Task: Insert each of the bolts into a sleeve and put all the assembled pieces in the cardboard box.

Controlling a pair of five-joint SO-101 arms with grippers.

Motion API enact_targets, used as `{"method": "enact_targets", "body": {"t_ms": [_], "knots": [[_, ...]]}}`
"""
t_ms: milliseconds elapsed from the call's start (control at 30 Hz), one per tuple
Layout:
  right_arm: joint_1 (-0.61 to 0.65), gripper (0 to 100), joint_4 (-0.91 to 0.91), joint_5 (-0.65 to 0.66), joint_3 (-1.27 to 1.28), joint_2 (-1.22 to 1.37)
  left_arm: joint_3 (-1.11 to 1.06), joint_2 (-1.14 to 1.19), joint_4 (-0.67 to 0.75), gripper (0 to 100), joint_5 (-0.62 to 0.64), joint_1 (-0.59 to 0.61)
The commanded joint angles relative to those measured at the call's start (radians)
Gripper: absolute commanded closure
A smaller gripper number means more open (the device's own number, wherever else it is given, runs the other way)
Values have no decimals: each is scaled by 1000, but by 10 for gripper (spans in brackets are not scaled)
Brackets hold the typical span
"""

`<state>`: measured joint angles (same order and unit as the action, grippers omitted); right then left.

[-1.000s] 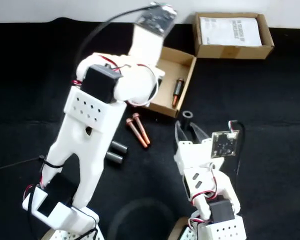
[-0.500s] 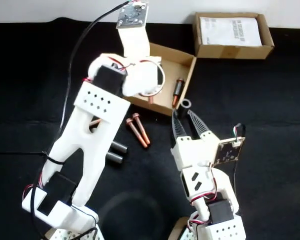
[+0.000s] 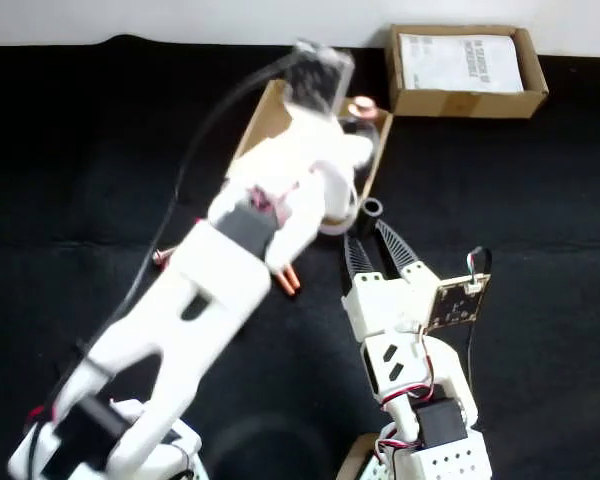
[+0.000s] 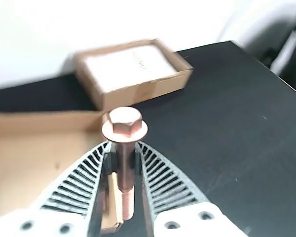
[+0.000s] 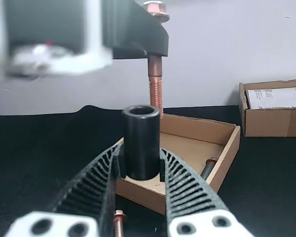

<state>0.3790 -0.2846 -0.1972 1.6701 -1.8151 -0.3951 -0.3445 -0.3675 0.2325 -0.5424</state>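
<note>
- Looking down from overhead: the right gripper pinches one sleeve just beside the cardboard box.
- Left wrist: the left gripper is clamped on one bolt over the box.
- Right wrist: that bolt sits behind the upright sleeve, higher up; one assembled piece lies in the box.

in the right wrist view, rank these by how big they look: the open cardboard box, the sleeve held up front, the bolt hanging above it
1. cardboard box
2. sleeve, though it sits nearest the camera, which makes it look bigger
3. bolt
</note>
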Motion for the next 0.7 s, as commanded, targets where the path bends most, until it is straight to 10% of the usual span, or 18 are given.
{"method": "enact_targets", "body": {"t_ms": [0,667], "knots": [[7,992,24,-6,130,-12,-157,-200,84,993,-91,-62],[77,992,-10,-8,130,-10,-217,-470,78,993,-97,-79]]}}
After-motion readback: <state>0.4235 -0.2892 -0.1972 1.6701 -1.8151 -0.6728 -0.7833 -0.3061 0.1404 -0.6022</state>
